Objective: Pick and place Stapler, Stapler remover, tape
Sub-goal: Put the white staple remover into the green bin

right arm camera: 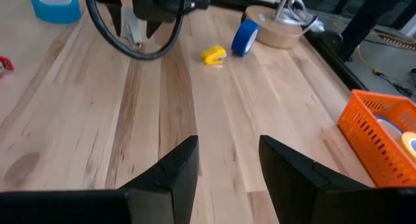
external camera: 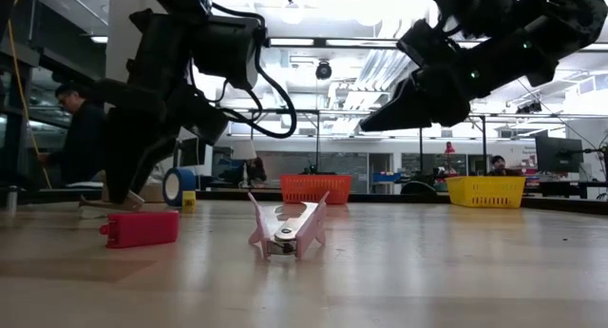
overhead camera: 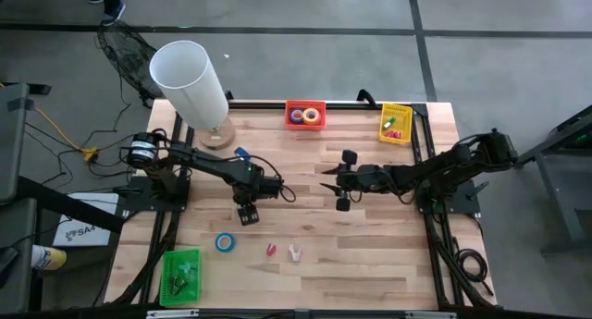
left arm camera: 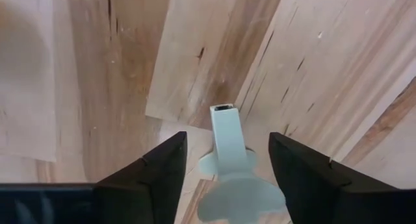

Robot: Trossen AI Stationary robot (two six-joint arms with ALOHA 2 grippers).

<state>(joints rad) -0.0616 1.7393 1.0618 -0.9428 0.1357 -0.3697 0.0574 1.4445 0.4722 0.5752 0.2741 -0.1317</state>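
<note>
Tape rolls number four: a blue one (overhead camera: 296, 116) and a yellow one (overhead camera: 313, 115) lie inside the orange basket (overhead camera: 305, 125). A second blue roll (overhead camera: 225, 241) lies flat on the table (overhead camera: 370, 263), well away from that basket toward the near edge. A third blue roll (right arm camera: 245, 37) stands on edge off the basket's left side. One red stapler (external camera: 140, 227) and one pink staple remover (external camera: 288, 228) sit side by side, far in front of the basket.

The left gripper (overhead camera: 248, 211) reaches out in front of the basket and points down. Its fingers stand apart on either side of one pale item (left arm camera: 227, 152), with a gap on each side. The right gripper (right arm camera: 227, 146) hangs above the table, in front and to the right of the basket, its fingers apart and holding nothing.
</note>
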